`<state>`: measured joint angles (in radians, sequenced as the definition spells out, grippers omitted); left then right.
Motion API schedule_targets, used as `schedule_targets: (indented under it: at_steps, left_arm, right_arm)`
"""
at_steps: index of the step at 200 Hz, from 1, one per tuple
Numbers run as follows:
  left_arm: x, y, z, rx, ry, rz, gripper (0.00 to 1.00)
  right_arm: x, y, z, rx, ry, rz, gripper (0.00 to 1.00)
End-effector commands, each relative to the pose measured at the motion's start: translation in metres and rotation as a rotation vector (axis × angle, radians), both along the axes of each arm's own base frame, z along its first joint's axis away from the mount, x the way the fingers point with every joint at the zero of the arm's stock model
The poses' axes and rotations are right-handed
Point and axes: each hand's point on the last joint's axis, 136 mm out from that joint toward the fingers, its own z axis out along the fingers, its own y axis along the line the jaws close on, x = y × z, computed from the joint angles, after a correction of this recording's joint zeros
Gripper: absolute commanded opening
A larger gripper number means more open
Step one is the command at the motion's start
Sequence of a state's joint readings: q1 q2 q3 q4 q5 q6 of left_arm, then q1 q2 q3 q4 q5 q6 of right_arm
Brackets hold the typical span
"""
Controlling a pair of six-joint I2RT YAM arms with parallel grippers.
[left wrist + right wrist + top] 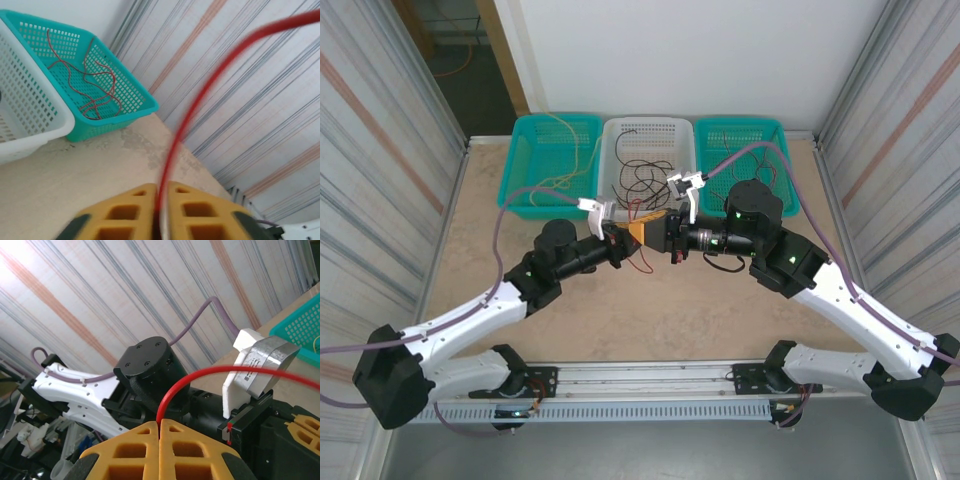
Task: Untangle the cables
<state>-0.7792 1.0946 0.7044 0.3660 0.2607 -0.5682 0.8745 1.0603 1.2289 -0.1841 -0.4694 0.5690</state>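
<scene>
A red cable [200,100] is pinched between the yellow fingers of both grippers, which meet tip to tip above the middle of the table. My left gripper [161,192] is shut on it; the strand rises from the fingertips and arcs up to the right. My right gripper [160,424] is shut on the same red cable [172,395], which loops up and runs off to the right. From above, the left gripper [623,236] and right gripper [656,232] face each other. A loop of red cable [642,262] hangs below them. A black cable [720,266] lies by the right arm.
Three baskets line the back edge. The left teal basket [552,118] holds a yellow cable [570,150]. The white basket [650,122] holds black cables [640,175]. The right teal basket [145,97] holds red cables [95,80]. Striped walls close both sides.
</scene>
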Motion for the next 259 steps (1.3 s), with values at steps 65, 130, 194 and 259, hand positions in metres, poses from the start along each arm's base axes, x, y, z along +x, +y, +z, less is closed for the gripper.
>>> schedule_targets:
  at_steps: [65,130,194,259]
  left_arm:
    - [0.001,0.009,0.029,-0.164,0.018,-0.037,0.00]
    - [-0.035,0.010,0.094,-0.399,-0.045,-0.305,0.00]
    - [-0.080,-0.005,0.108,-0.346,-0.125,-0.591,0.00]
    - [-0.091,-0.005,0.112,-0.316,-0.156,-0.635,0.00]
  right_arm:
    - [0.032,-0.057,0.000,-0.084,-0.046,-0.300,0.72]
    - [0.070,-0.125,-0.070,-0.092,0.187,-0.498,0.73]
    - [0.058,-0.059,-0.094,-0.087,0.407,-0.049,0.70]
    - [0.035,-0.012,-0.111,-0.132,0.410,0.090,0.63]
